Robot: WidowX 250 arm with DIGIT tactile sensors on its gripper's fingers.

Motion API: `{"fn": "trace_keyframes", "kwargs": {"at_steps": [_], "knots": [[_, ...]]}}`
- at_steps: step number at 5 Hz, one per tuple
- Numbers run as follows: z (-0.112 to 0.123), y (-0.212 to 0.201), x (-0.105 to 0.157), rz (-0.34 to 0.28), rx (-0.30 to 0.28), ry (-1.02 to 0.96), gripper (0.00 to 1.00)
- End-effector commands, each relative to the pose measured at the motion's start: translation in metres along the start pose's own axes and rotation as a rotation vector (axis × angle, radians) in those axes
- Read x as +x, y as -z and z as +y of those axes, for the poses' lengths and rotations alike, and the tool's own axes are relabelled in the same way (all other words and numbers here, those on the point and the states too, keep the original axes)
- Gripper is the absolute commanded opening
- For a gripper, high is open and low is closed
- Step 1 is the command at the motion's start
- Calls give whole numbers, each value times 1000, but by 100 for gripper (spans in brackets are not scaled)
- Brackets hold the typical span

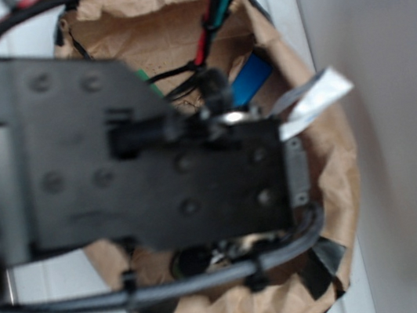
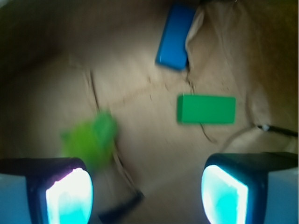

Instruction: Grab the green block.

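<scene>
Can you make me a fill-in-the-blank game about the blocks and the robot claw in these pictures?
1. The green block lies flat on crumpled brown ______.
2. The block nearest the top of the wrist picture is ______.
3. The gripper is ______, with nothing between its fingers.
4. The fuzzy toy lies on the ______ side of the wrist picture.

Missing words: paper; blue; open; left

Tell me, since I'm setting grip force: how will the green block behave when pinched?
The green block looks like a stiff slab with straight edges, so it should not flex. Its smooth faces may be slippery. It lies flat on crumpled brown paper, so it probably won't roll. The pincer is open, clear of it.
</scene>
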State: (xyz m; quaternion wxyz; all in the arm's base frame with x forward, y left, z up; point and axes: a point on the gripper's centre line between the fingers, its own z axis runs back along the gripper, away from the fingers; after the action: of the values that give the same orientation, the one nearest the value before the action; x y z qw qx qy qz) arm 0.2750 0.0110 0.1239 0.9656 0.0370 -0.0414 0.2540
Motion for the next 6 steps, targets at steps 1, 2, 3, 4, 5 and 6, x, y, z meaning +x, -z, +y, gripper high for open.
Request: {"fn": "trace_keyframes", "kwargs": {"at_steps": [1,2,3,4,5,6], "knots": [[30,-15,42,-130,-115,-315,100],[40,-9,52,-160,-179,-472,100],[45,-2,52,-138,-215,-566,100],[45,-2,52,-138,-215,-566,100],[45,-2,52,-138,-215,-566,100],[45,-2,52,-138,-215,-566,100]]}}
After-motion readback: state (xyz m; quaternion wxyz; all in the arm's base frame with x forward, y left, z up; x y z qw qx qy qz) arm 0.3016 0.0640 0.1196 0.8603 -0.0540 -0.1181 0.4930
